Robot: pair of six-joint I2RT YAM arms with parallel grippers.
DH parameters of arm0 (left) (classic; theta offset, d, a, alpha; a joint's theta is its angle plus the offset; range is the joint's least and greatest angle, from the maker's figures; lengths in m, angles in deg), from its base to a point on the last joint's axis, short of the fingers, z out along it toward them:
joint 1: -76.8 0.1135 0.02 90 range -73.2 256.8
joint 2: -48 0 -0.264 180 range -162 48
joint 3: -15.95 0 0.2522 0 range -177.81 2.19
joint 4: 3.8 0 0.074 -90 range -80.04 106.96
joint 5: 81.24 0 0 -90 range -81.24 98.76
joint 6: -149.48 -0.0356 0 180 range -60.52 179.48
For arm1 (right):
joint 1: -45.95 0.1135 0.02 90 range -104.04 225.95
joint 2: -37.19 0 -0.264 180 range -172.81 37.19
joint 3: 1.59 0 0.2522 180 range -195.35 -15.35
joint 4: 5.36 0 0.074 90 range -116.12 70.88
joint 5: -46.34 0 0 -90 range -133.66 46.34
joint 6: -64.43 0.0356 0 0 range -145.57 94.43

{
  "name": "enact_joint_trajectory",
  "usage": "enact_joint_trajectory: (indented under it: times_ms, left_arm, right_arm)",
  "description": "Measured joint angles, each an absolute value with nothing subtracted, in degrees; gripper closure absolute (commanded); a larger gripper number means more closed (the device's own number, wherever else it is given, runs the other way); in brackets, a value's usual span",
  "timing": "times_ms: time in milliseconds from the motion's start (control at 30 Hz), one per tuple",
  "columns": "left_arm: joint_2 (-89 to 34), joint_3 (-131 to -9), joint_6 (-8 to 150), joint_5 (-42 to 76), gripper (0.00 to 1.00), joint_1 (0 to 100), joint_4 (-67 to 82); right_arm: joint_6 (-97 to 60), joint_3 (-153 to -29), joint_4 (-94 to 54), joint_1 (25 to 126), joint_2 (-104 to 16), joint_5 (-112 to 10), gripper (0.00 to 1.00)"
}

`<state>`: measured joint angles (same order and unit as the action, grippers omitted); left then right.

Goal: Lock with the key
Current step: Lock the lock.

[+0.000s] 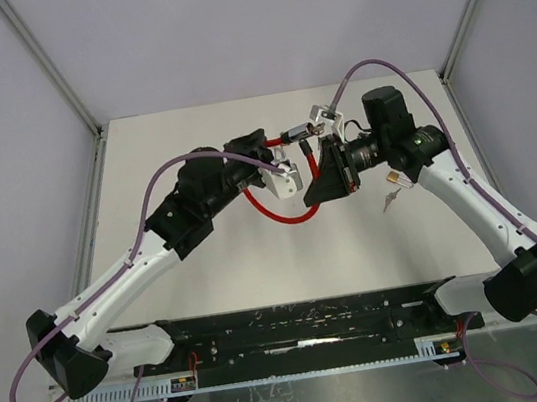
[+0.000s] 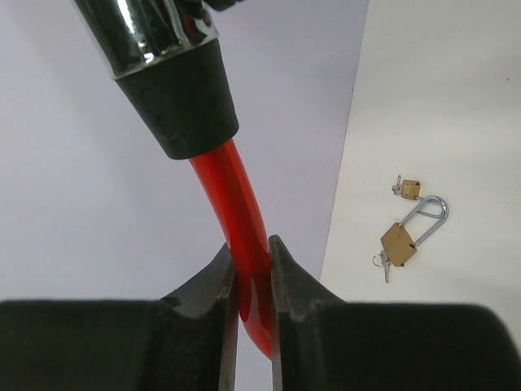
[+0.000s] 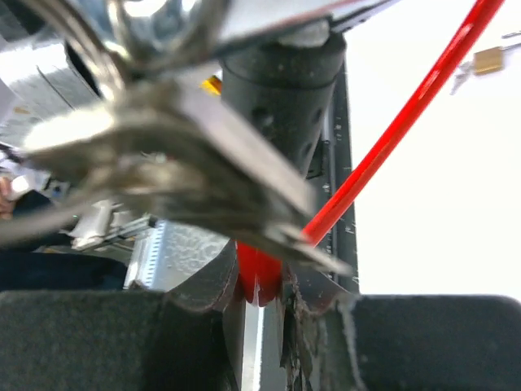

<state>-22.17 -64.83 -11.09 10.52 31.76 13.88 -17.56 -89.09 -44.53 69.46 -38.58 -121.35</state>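
1. surface point(image 1: 258, 263): flat, matte white, walled by pale panels.
2. red cable lock point(image 2: 244, 220): a glossy, plastic-coated cable held in the air over the middle of the surface, looped between the two arms. a black rubber sleeve point(image 2: 183, 106) and a chrome barrel point(image 2: 138, 32) cap one end.
3. left claw point(image 2: 254, 301): dark fingers pinched on the cable just below the sleeve.
4. right claw point(image 3: 260, 293): clamped on a red stretch of cable, beside the black pitted lock body point(image 3: 281, 90).
5. silver keys point(image 3: 163, 155): blurred, flat metal, close to the right wrist camera.
6. brass padlock point(image 2: 399, 243): long steel shackle, lying on the surface. a smaller padlock point(image 2: 411, 189) lies near it.
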Motion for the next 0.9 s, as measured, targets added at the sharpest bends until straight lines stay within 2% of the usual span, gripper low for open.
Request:
enact_joint_trajectory:
  times_ms: [200,400,600,900]
  left_arm:
    - [-21.4,-63.0,-9.4,11.4,1.0,31.9,13.7]
    - [-20.3,-53.0,-6.1,11.2,1.0,31.4,8.6]
    - [-26.4,-42.1,-4.3,4.4,1.0,29.1,-4.7]
    - [-42.0,-35.8,-6.7,-10.7,1.0,25.0,-31.3]
  right_arm:
    - [-25.9,-89.4,-49.6,69.3,-37.4,-112.4,1.0]
    - [-35.1,-80.5,-45.3,69.3,-34.9,-101.5,1.0]
    - [-46.0,-70.5,-37.2,69.1,-38.7,-91.7,1.0]
    - [-48.6,-61.8,-22.5,68.0,-44.8,-88.5,1.0]
